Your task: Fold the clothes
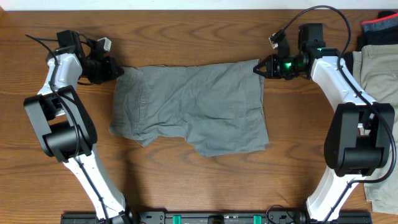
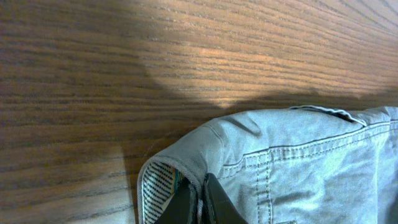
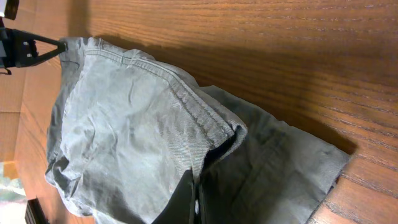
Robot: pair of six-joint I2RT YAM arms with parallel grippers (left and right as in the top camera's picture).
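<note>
Left: left gripper (image 1: 115, 68) at the far left corner of the shorts (image 1: 189, 106). Its wrist view shows the fingers pressed together on the waistband, right where the hem rolls over and a striped lining shows. Only a thin edge is caught.

Centre: the grey shorts lie spread on the wooden table (image 1: 186, 31), midway between the two arms, far edge pulled fairly straight, near edge uneven with two leg lobes. Shallow creases all over and no stiffness anywhere. Judgement: light, limp cotton that will sag and drape between two held corners, not slippery, nothing to break. The stitched waistband and seams are the thickest parts and the best places to hold. A pinch on a single layer of plain cloth would likely slide off or drag only the top layer.

Right: right gripper (image 1: 260, 68) at the far right corner, fingers closed on a bunched fold of the shorts beside a stitched seam. The fabric rides up slightly there.

Far right edge: pale trousers (image 1: 379, 68) in a heap, well apart from the shorts, untouched. Judgement: same soft handling, but longer, so more slack to control.
</note>
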